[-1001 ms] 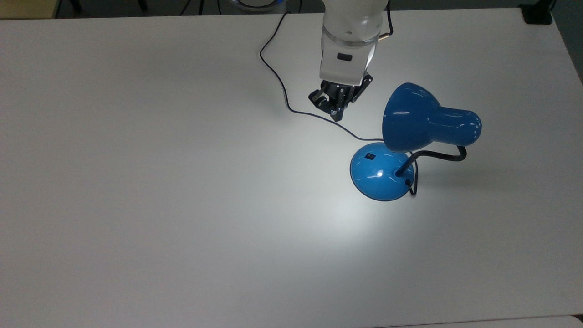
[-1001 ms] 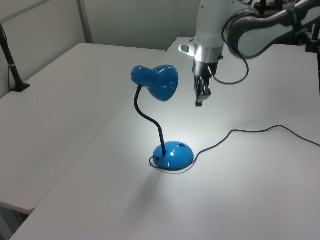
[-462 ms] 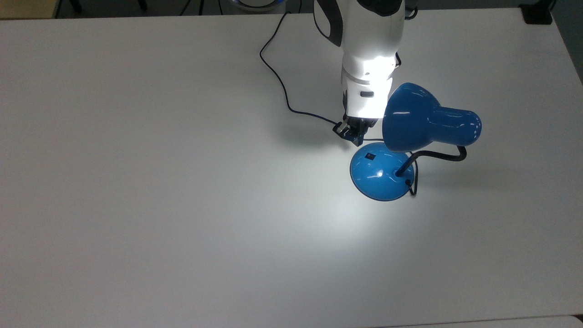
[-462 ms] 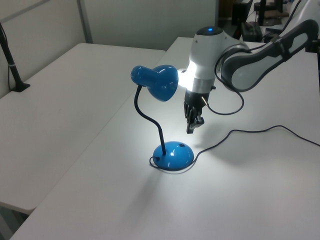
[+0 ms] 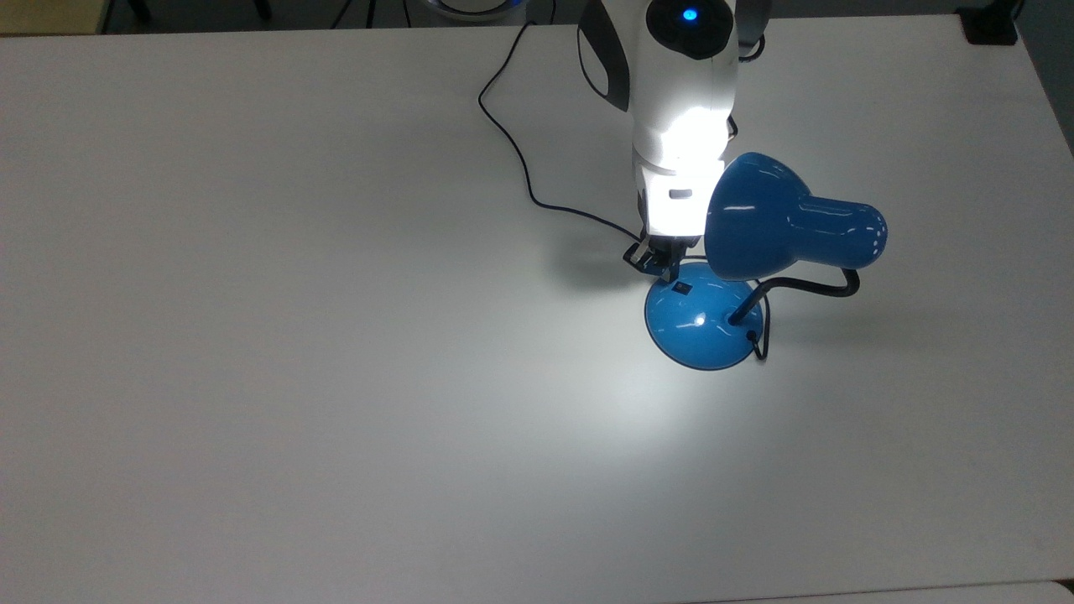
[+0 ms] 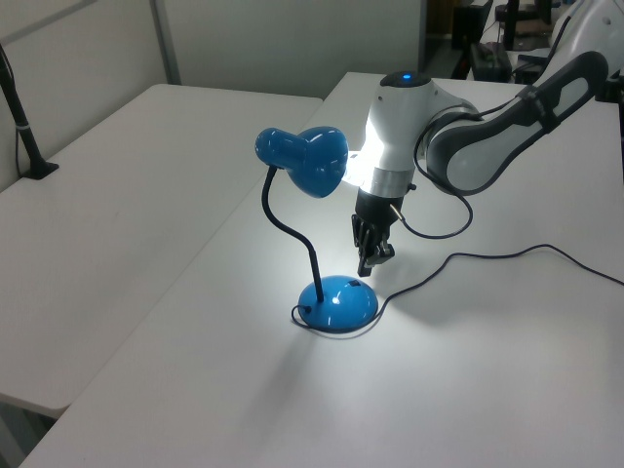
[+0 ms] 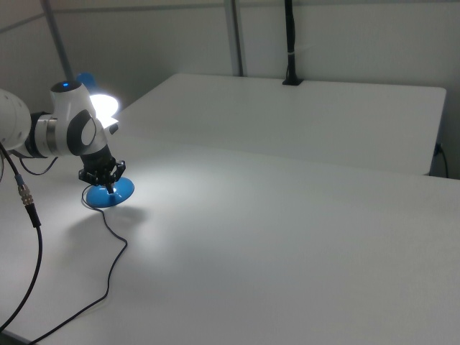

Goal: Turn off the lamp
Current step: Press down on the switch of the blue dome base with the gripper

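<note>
1. The lamp stands on the white table, toward the top view's right. It is lit: a bright pool falls on the tabletop below the shade, and the arm's white casing glares beside it.

2. I judge the lamp top-heavy. The shade sits out on a bent gooseneck, off to 1 side of the round base. The glossy dome will be slippery, so a sideways shove could slide or tip it.

3. I would not grasp anything here. The spot to touch is the small black switch on the base's upper slope, on the side toward the arm in the top view. A short press straight down should do, with the base taking the load.

4. The cord runs from the base away across the table in loose curves, passing close by the fingers. I judge it limp and easy to snag.

5. The gripper hangs nearly vertical, tips down, just above the base's rim and close to the switch. In the left view it sits between the shade and the base, very near the shade's edge.

6. The fingers look drawn close together with nothing between them, which suits poking a small rocker.

7. In the right view the gripper is low over the base.
</note>
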Available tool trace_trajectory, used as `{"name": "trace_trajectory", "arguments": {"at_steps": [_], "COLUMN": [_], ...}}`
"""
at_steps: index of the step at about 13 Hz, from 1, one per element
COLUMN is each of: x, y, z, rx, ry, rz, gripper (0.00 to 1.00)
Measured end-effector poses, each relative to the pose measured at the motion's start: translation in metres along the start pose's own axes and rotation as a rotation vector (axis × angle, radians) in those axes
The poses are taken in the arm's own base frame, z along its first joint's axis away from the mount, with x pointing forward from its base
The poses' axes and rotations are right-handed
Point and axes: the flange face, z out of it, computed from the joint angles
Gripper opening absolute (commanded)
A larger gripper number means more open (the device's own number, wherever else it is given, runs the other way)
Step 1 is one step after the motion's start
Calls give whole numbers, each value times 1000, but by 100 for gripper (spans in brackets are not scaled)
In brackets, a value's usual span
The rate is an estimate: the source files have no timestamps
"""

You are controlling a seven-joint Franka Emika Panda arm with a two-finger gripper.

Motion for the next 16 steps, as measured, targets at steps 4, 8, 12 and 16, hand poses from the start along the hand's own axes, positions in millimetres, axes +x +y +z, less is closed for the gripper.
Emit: {"name": "trace_trajectory", "arguments": {"at_steps": [4, 8, 12, 16], "x": [-1, -2, 1, 3], "y": [0, 0, 2, 2], "z": [8, 15, 9, 2], "rx": [6, 12, 6, 1], "ry": [-3, -12, -1, 10], "rz": [-7, -9, -9, -9], "gripper": [0, 0, 0, 0]}}
